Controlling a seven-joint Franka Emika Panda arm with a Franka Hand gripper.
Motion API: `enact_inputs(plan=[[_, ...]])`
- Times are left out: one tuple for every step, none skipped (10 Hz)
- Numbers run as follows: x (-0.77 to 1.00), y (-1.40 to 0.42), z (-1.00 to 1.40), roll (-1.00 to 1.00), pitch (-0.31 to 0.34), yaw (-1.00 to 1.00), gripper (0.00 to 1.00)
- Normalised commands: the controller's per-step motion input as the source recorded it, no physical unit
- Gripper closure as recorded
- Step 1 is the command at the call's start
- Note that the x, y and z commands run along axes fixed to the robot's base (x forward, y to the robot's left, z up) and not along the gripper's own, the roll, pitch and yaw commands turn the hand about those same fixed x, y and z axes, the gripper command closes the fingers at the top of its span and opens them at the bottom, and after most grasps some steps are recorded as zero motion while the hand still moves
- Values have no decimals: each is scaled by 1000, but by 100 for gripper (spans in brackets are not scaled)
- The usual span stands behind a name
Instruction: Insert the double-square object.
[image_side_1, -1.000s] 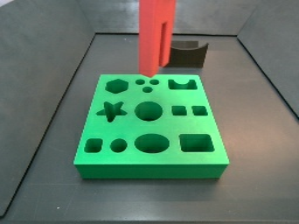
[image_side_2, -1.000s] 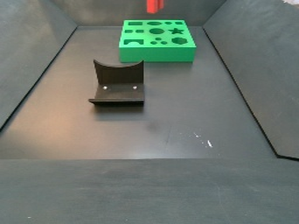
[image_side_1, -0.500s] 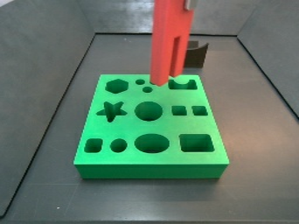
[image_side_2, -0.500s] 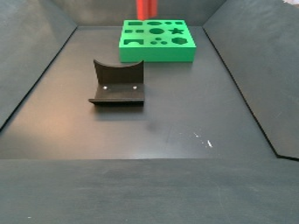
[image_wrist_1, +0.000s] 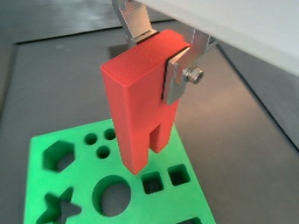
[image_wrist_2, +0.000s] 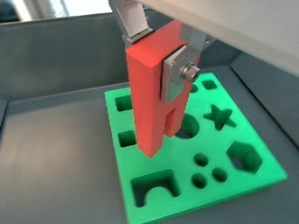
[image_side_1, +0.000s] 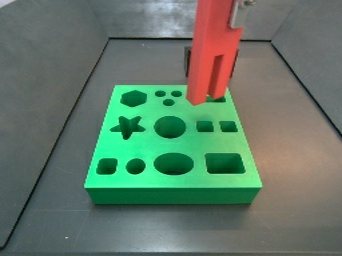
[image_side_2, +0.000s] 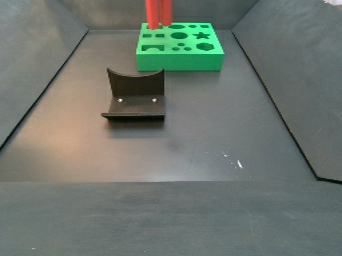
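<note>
The double-square object (image_side_1: 211, 50) is a tall red block with two legs split by a slot. My gripper (image_wrist_1: 162, 52) is shut on its upper end and holds it upright, legs down. In both wrist views the silver fingers (image_wrist_2: 179, 70) clamp its sides. Its lower end hangs just above the back right part of the green board (image_side_1: 120, 180), near the notched hole (image_side_1: 207, 96). The pair of small square holes (image_side_1: 217, 127) lies just in front of it and also shows in a wrist view (image_wrist_1: 165, 178). In a side view the block (image_side_2: 156, 12) stands at the board's (image_side_2: 181, 62) far edge.
The dark fixture (image_side_2: 134, 95) stands on the floor mid-way along the bin, apart from the board. The board has hexagon, star, round and square holes. Dark bin walls (image_side_1: 60, 90) slope up on both sides.
The gripper has carried the red block to the right across the back of the board, from above the small round holes to above the notched hole.
</note>
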Motion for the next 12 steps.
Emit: enact_inputs(plan=[[191, -71, -294, 0, -34, -900, 100], [74, -171, -343, 0, -43, -949, 100], [0, -274, -297, 0, -54, -931, 100], [0, -280, -274, 0, -41, -934, 100], [0, -283, -263, 0, -36, -931, 100], [3, -289, -263, 0, -27, -909, 100], [157, -306, -303, 0, -3, -803, 100], [286, -326, -340, 0, 0, -706, 100], [520, -311, -334, 46, 0, -509, 100], [637, -249, -234, 80, 0, -411, 100], [511, 0, -257, 79, 0, -260, 100], [237, 0, -234, 167, 0, -103, 100]])
